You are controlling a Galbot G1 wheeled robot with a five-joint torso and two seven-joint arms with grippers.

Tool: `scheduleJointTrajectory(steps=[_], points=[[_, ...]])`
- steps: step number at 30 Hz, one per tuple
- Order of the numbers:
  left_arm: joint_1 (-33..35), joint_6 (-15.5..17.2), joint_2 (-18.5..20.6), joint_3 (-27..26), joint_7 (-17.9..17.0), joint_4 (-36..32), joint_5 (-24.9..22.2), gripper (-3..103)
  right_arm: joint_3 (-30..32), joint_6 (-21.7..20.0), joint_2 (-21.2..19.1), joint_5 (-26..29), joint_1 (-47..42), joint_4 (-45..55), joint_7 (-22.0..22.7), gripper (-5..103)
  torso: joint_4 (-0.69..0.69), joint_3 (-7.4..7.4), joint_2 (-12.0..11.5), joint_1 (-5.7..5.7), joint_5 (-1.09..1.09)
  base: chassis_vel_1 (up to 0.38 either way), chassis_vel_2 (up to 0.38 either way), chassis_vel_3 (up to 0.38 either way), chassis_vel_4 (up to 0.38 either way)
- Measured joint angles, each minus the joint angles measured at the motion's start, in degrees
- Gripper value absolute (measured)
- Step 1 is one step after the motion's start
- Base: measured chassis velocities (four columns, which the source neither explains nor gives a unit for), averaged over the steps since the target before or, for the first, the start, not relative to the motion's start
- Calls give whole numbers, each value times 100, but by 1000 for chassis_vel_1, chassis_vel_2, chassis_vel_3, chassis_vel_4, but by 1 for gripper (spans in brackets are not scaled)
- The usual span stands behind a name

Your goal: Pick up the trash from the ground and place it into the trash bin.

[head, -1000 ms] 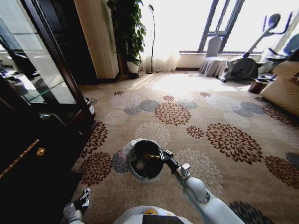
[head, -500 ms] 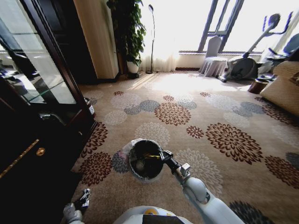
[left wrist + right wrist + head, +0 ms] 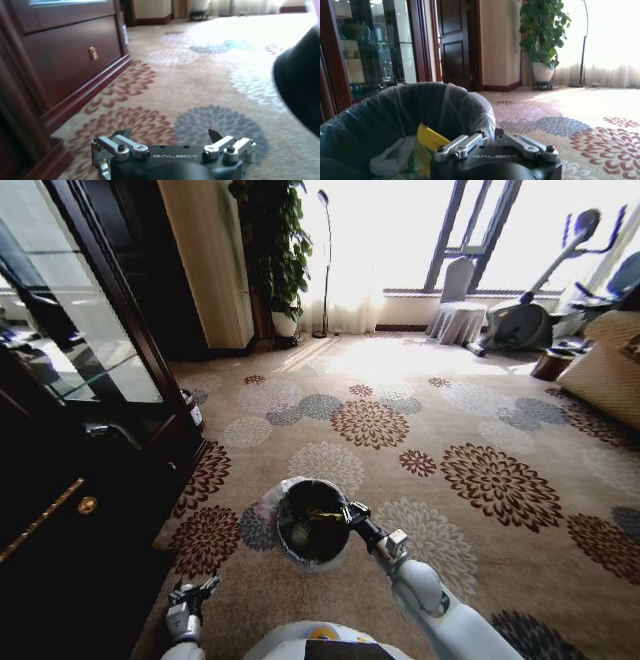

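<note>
Your right gripper (image 3: 350, 513) is sitting at the rim of the trash bin (image 3: 312, 522), on the side nearer the robot's right, and in the right wrist view the fingers are closed on the rim and its liner, so I'm reading it as holding the bin. The bin is standing upright on the flowered carpet (image 3: 470, 470), just in front of the robot and near the dark wood cabinet (image 3: 70, 510). Inside the liner you're seeing a yellow wrapper (image 3: 431, 144) and a white plastic bag (image 3: 390, 159), so those pieces are looking binned; I can't make out a can or a green piece. Your left gripper (image 3: 170, 134) is hanging low over the carpet beside the cabinet base, fingers spread apart and holding nothing. Risks from here, as I'm judging them: the right gripper is gripping the rim, so pulling back sideways could be snagging the loose liner or tipping the light bin. The yellow wrapper is standing up near the rim, so a dragged liner could be spilling it. The left arm is working close to the cabinet, so a wide swing could be clipping the wood.
</note>
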Motion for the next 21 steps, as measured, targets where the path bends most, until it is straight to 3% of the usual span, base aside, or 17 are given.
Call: scheduleJointTrajectory(steps=[2, 3, 4, 6, 7, 9, 14, 16, 19, 21], points=[[-25, -224, -86, 247, 272, -181, 464, 100, 0, 0, 0, 0, 0, 0, 0, 4, 0, 0, 0, 0, 0, 0, 0, 0, 0], [-25, -224, -86, 247, 272, -181, 464, 100, 0, 0, 0, 0, 0, 0, 0, 4, 0, 0, 0, 0, 0, 0, 0, 0, 0], [-4, -345, -69, 237, 483, -332, 614, 100, 0, 0, -1, 0, 0, 0, -1, 4, 1, 0, 0, 0, -6, 0, 0, 0, 0], [12, -642, 84, -10, 800, -460, 601, 99, 2, 0, -1, 0, 0, 0, 1, 4, -2, 0, 1, 0, 6, 0, 0, 0, 0], [12, -642, 84, -10, 800, -460, 601, 99, 2, 0, -1, 0, 0, 0, 1, 4, -2, 0, 1, 0, 6, 0, 0, 0, 0], [16, -866, 261, -307, 1158, -510, 331, 90, 1, 0, -1, 0, 0, 0, -1, 4, 2, 0, 0, 0, -3, 0, 0, 0, 0], [33, -799, 503, -500, 1340, -632, 165, 69, 1, 0, 0, 0, 0, 0, 0, 4, 0, 0, 0, 0, -1, 0, 0, 0, 0], [64, -738, 525, -500, 1375, -658, 165, 69, 2, 0, 0, 0, 0, 0, 0, 4, -1, 0, 1, 0, 0, 0, 0, 0, 0], [126, -687, 512, -419, 1392, -583, 211, 53, 1, 0, 0, 0, 0, 0, 0, 4, 0, 0, 0, 0, -1, 0, 0, 0, 0], [155, -688, 501, -377, 1387, -547, 213, 47, 1, 0, 0, 0, 0, 0, 0, 4, 0, 0, 0, 0, -2, 0, 0, 0, 0]])
